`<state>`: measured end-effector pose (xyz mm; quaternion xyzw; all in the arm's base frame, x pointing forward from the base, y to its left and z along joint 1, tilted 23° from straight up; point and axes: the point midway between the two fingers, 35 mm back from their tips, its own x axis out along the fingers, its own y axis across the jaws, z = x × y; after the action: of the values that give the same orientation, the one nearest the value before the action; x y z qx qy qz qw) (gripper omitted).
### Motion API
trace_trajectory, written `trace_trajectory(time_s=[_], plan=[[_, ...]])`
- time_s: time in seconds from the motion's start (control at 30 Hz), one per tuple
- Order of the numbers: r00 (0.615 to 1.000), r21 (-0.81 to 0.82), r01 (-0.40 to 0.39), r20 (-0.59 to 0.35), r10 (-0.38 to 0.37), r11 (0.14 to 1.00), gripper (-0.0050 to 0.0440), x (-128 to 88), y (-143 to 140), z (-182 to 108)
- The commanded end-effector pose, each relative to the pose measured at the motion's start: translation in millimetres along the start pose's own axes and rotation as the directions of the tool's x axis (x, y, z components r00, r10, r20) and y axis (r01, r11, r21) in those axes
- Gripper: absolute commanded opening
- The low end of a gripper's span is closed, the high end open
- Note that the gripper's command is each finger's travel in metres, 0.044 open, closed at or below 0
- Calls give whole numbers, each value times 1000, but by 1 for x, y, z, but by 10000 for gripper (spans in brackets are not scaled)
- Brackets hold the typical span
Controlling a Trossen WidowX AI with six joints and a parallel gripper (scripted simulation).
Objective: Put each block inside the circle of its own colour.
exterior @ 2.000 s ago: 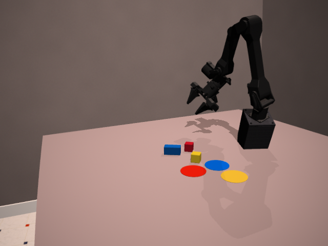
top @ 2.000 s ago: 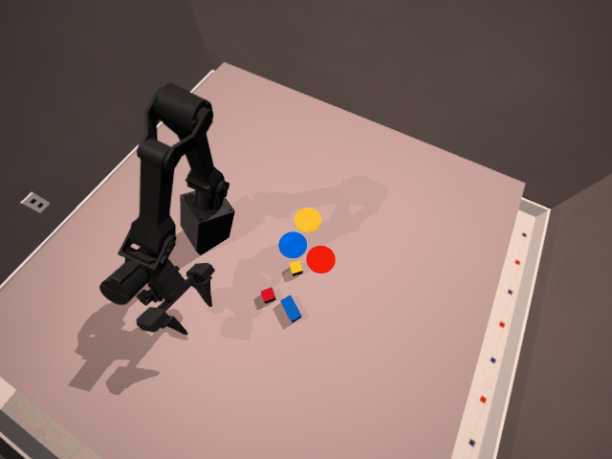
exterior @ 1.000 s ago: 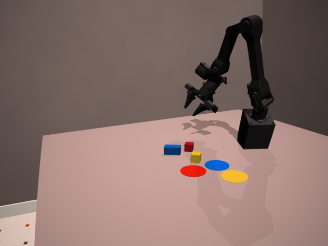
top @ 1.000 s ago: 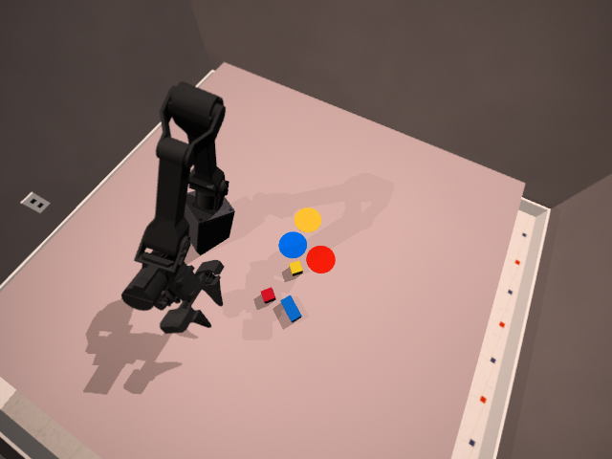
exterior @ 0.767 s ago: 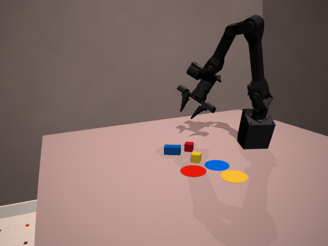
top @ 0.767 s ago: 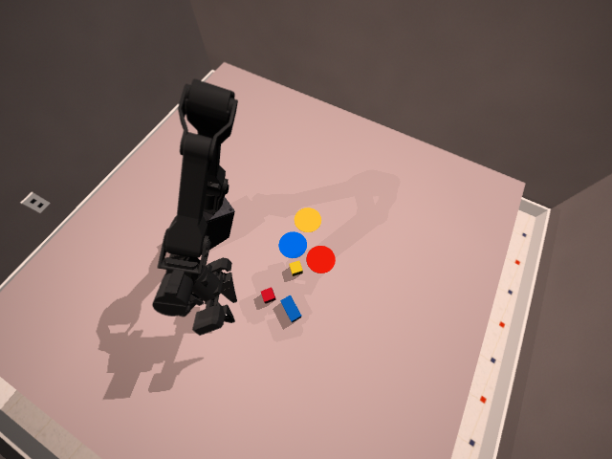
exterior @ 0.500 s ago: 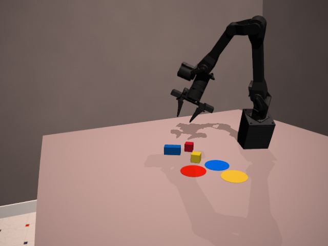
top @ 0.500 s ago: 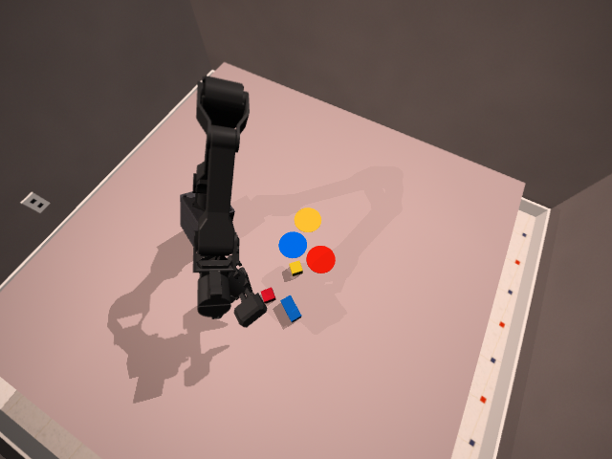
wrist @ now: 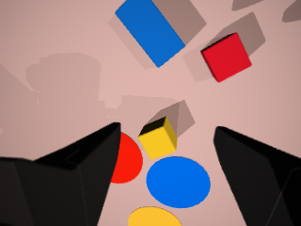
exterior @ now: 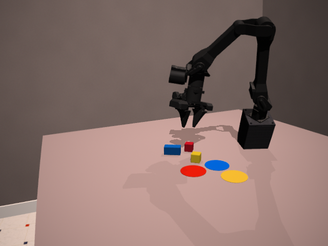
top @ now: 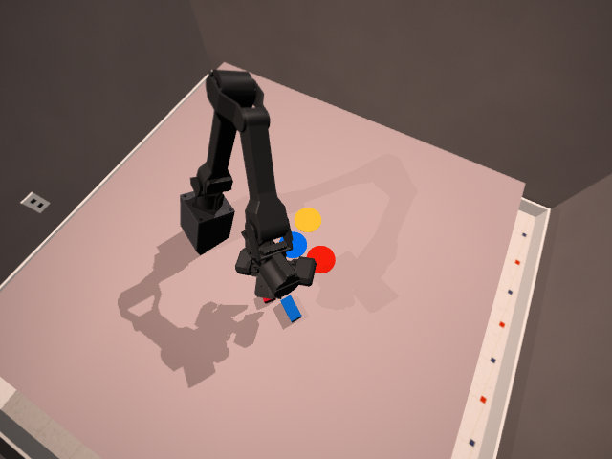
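Observation:
My gripper is open and empty, pointing down, well above the blocks. In the wrist view a small yellow cube lies below and between the fingers, just outside the red circle and the blue circle. The yellow circle is at the bottom edge of that view. A red cube and a long blue block lie farther out on the table, outside all circles. In the top view the arm hides the yellow cube.
The arm's black base stands on the pink table near the circles. The table's edges drop to a tiled floor at the right.

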<state>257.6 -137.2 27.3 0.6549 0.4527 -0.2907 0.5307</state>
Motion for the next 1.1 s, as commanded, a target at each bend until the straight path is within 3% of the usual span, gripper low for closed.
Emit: trace_trajectory(time_s=[0.0, 0.17, 0.5, 0.73, 1.07], plan=[[997, -268, 74, -6, -78, 960, 265, -10, 24, -27], [986, -505, 131, -18, -163, 853, 265, -10, 31, -51], [984, -532, 138, -22, -177, 835, 265, -10, 31, -55], [979, -515, 152, -35, -198, 844, 265, 53, 11, -59], [980, -516, 151, -35, -196, 843, 265, 65, 10, -59]])
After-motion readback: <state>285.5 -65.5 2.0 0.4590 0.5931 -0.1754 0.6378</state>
